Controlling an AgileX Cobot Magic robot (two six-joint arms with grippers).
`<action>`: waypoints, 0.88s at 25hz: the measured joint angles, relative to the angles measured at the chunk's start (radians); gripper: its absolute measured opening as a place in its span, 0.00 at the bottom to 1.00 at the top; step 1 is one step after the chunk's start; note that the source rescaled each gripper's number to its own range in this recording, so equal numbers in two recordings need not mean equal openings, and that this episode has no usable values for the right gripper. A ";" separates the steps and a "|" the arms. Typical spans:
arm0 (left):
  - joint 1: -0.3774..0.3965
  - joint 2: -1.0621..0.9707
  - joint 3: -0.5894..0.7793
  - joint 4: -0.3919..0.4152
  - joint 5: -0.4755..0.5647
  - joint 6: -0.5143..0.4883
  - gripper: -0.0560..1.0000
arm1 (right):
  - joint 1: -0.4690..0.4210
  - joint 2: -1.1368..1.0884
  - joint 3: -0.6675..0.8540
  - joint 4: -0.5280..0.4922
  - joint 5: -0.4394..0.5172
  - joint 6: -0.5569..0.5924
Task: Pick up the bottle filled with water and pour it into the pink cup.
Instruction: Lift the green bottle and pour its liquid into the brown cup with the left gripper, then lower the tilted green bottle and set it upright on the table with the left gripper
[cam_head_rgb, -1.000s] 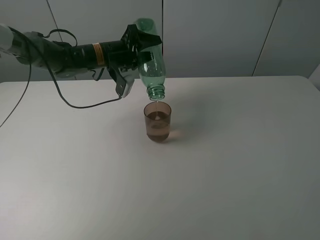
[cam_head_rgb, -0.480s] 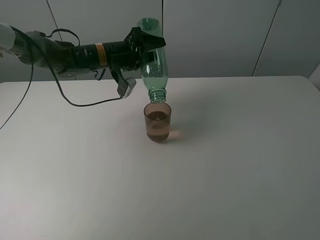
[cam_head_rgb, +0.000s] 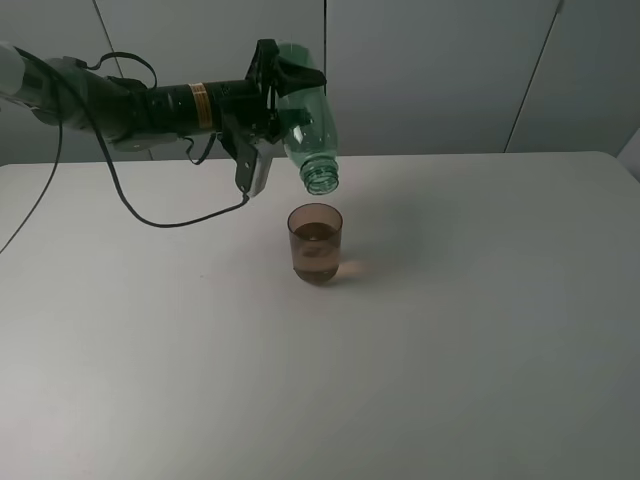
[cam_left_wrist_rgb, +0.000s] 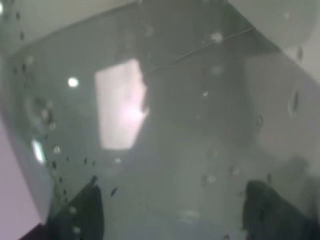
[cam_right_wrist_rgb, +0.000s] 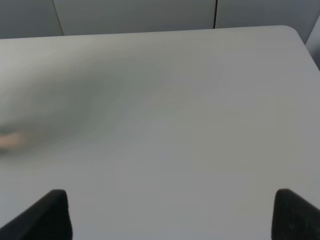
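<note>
The green transparent bottle hangs tilted in the air, its open mouth down and to the right, just above the pink cup. No stream shows from the mouth. The cup stands upright on the white table, partly filled with water. My left gripper is shut on the bottle's body. In the left wrist view the wet bottle wall fills the picture, with dark fingertips at its edge. My right gripper is open and empty above bare table, and it does not show in the exterior view.
A black cable loops down from the left arm to just above the table at the back left. Grey wall panels stand behind the table's far edge.
The bottle has swung back from nearly upside down to a shallower tilt. Its mouth has risen and moved slightly right, still above the cup. The thin stream seen a second ago has stopped.
</note>
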 joint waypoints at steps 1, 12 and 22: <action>0.004 0.000 0.000 0.004 0.019 -0.076 0.05 | 0.000 0.000 0.000 0.000 0.000 0.000; 0.086 -0.069 0.142 -0.071 0.127 -1.107 0.05 | 0.000 0.000 0.000 0.000 0.000 0.000; 0.183 -0.293 0.484 -0.560 0.139 -1.416 0.05 | 0.000 0.000 0.000 0.000 0.000 0.000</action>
